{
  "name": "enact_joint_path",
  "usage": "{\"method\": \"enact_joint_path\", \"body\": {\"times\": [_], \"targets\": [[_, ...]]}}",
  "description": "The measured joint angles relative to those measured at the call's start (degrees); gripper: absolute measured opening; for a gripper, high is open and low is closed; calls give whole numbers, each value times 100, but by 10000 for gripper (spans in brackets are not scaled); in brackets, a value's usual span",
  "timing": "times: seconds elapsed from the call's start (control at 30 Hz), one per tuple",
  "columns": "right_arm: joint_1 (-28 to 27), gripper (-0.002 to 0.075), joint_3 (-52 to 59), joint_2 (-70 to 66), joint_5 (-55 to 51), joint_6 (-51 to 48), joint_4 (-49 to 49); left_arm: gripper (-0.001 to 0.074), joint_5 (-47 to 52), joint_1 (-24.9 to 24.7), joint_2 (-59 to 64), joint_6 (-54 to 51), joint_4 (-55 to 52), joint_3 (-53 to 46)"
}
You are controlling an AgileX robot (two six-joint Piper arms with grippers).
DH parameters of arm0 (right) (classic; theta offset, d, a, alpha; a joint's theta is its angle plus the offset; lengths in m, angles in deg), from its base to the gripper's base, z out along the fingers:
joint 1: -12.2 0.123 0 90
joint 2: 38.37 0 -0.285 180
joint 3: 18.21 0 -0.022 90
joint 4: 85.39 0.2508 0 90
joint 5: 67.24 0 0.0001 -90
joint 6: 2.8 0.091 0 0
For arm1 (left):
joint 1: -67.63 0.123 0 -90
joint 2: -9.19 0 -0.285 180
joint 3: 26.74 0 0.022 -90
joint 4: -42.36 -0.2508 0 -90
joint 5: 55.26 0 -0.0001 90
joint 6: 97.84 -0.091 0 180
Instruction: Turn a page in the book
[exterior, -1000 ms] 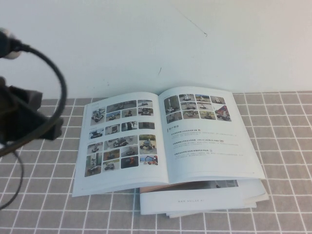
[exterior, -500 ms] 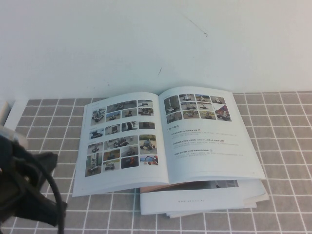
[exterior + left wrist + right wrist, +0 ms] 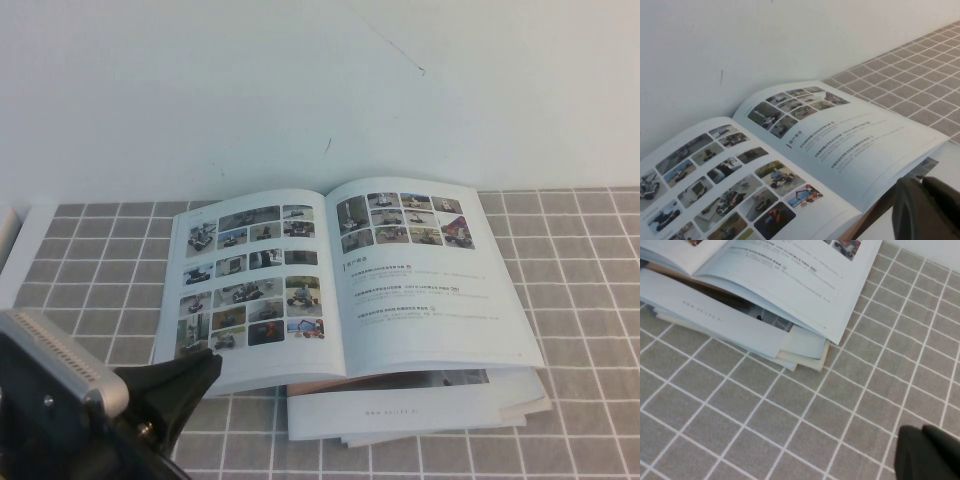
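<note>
The left gripper [image 3: 195,372] hovers by the near left corner of the thin white glossy book [image 3: 340,280], black fingertip pointing at that corner; its fingers are closed. The book lies open on stacked white booklets [image 3: 420,410], photo-grid page [image 3: 250,285] flat. Grey tiled tablecloth [image 3: 590,300], white wall [image 3: 300,80] behind. The right gripper [image 3: 927,455] hovers over tiles right of the book, closed too.

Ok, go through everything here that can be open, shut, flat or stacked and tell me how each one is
book: open, lying flat on the booklets.
page: flat on the left side, photo grid facing up.
booklets: closed, stacked under the book, edges fanned out.
left pincer: raised at the book's near left corner, shut.
right pincer: over bare tiled cloth beside the stack, shut.
</note>
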Motion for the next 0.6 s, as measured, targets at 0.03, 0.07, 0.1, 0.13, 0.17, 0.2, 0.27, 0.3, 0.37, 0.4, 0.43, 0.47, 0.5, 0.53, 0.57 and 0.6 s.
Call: {"method": "enact_joint_path", "body": {"times": [0.03,0.07,0.1,0.13,0.17,0.2,0.27,0.3,0.37,0.4,0.43,0.47,0.5,0.53,0.57,0.6], "targets": [[0,-1,10,9,1,0,0,-3,-42,0,93,0,0,0],[0,-1,12,24,1,0,0,-3,-102,0,186,0,0,0],[0,-1,12,24,10,0,0,-3,-180,0,259,0,0,0],[0,-1,12,24,10,0,4,-3,-275,0,346,0,0,0],[0,-1,12,24,10,0,4,-3,-371,0,428,0,-3,0],[0,-1,12,24,10,0,14,-3,-441,0,488,0,-26,0],[0,-1,12,24,10,0,14,-3,-616,0,628,0,-68,0],[0,-1,12,24,10,0,14,-3,-683,0,694,0,-85,0],[0,-1,12,24,15,0,14,-3,-837,0,822,0,-113,0],[0,-1,12,24,15,0,14,-3,-934,0,881,0,-113,0],[0,-1,12,24,15,0,16,-3,-992,0,917,0,-122,0],[0,-1,12,24,23,0,16,-3,-1049,0,978,0,-127,0],[0,-1,12,24,23,0,16,-3,-1076,0,1030,0,-137,0],[0,-1,12,24,23,0,16,-3,-1079,0,1084,0,-136,0],[0,-1,12,24,23,0,16,-3,-1094,0,1132,0,-149,0],[0,-1,12,24,23,0,26,-3,-1104,0,1194,0,-149,0]]}}
